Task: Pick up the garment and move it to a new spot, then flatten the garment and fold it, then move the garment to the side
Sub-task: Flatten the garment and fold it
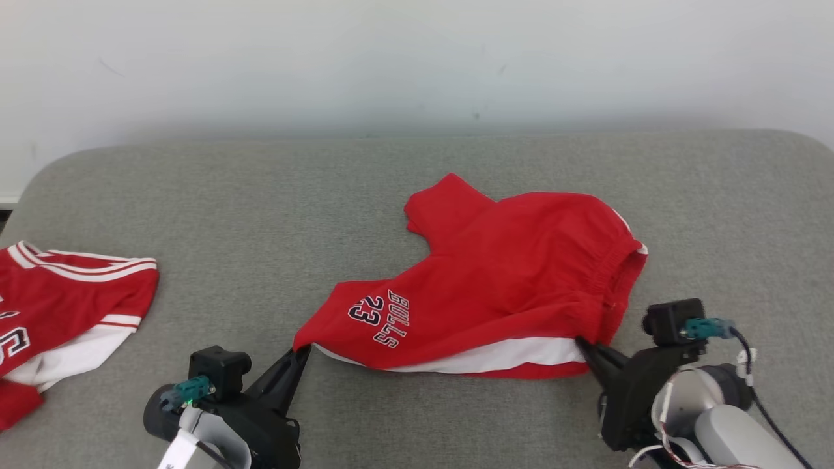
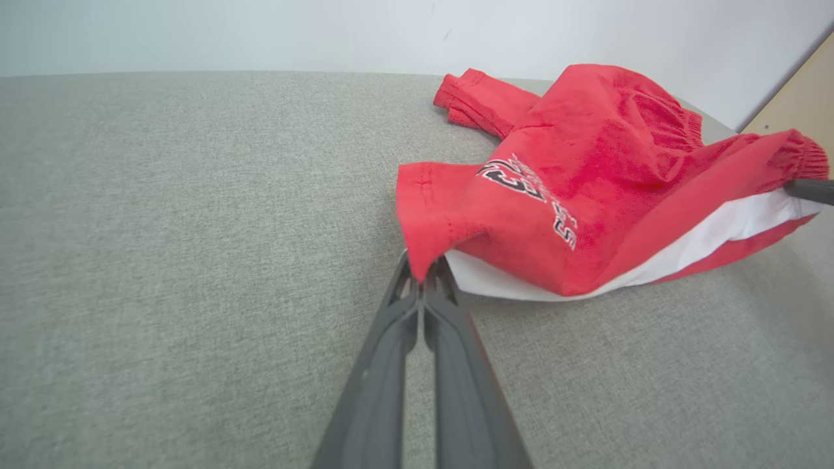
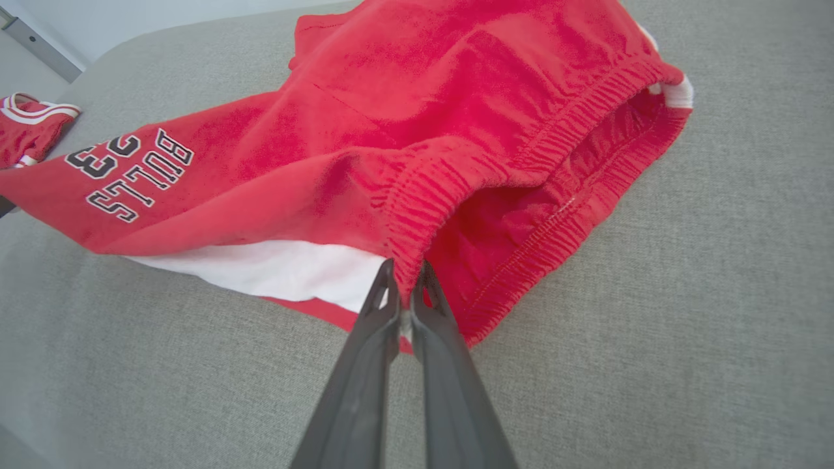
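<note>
The red shorts point(image 1: 495, 280) lie on the big grey cushion point(image 1: 260, 208), in the middle of the head view and a little to the right. The left gripper point(image 1: 301, 357) pokes up from the lower left of the frame. Its two dark fingers are pinched tight on the corner of the leg hem point(image 1: 319, 337). The right gripper point(image 1: 583, 344) pokes up from the lower right, and its fingers are pinched tight on the stretchy waistband point(image 1: 619, 267). So each one has an end of the near edge. I think they hold it that way so the cloth can be pulled straight between them and not hang in a lump when it goes up. The near edge looks a bit raised, and a white stripe point(image 1: 495, 357) peeks out under the red. The other leg point(image 1: 443, 208) points to the upper middle of the frame and looks bunched, so the shorts are not flat yet. A red and white top point(image 1: 65, 299) lies at the far left edge, well apart from the shorts, likely put there to be out of the way.
</note>
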`<state>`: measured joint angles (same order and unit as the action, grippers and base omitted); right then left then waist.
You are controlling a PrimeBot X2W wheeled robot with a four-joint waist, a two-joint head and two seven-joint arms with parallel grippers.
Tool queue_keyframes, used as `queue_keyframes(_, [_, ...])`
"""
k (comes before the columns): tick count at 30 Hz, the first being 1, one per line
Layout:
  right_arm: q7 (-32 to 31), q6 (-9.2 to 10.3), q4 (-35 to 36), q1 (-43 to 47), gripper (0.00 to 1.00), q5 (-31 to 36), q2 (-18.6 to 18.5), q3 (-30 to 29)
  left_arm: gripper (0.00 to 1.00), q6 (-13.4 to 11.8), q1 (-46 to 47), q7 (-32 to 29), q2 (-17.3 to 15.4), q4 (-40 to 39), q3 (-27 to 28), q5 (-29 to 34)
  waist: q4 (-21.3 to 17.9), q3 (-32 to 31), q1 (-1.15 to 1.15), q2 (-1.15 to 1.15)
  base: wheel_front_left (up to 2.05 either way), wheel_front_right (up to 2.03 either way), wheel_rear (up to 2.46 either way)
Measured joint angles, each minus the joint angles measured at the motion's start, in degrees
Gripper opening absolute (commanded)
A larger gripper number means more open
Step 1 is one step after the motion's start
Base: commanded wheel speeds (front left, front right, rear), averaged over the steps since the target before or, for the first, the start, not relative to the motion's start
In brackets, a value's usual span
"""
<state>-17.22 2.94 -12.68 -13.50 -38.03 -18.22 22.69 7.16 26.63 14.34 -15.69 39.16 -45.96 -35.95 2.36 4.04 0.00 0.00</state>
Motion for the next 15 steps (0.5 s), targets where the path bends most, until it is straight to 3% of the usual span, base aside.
queue_keyframes(4, [-2.24, -1.57, -0.48, -3.55, 0.00, -1.71, 2.35, 1.42, 0.00, 0.00, 0.99, 0.00, -2.38, -3.85, -0.71, -1.97, -1.62, 1.17, 0.00, 0.00, 0.00, 0.00, 0.00])
queue_keyframes(9, [-6.20, -2.40, -7.12, -19.33, 0.00, -2.81, 5.17, 1.04, 0.00, 0.00, 13.24, -2.26, -7.77, -6.76, -0.59, -7.03, -3.52, 4.31, 0.01, 0.00, 0.00, 0.00, 0.00])
queue_keyframes(13, [-8.88, -1.65, -16.41, -38.00, 0.00, -0.68, 7.22, 0.22, 0.00, 0.01, 28.17, -6.15, -11.01, -5.11, 2.44, -10.13, -4.77, 7.40, 0.01, 0.01, 0.00, 0.00, 0.00])
queue_keyframes(15, [-7.91, 0.44, -19.22, -47.87, 0.00, 2.16, 7.25, -2.59, 0.00, 0.37, 36.61, -7.92, -11.89, -3.49, 4.35, -11.11, -5.20, 9.03, 0.02, 0.01, 0.00, 0.00, 0.00])
